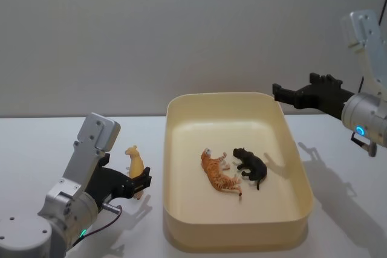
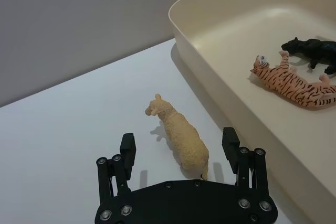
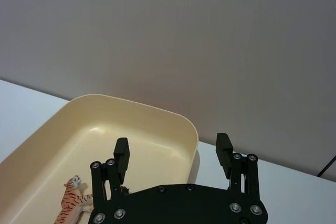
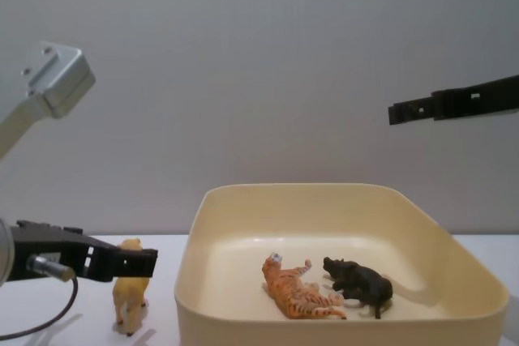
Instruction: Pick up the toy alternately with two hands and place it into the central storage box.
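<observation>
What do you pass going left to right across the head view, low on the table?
Left pincer around pale yellow plastic sheep → cream plastic tub's wall → orange striped tiger → black panther.

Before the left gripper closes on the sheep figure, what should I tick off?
1. Left gripper open: ok.
2. Sheep figure between its fingers: ok, rear half sits in the gap.
3. Sheep upright on the table: ok.
4. Fingers low enough on the body: cannot tell.
5. Right gripper clear of the storage box: ok, raised above the far right corner, open.
6. Room in the box beside the tiger and black panther: ok.
</observation>
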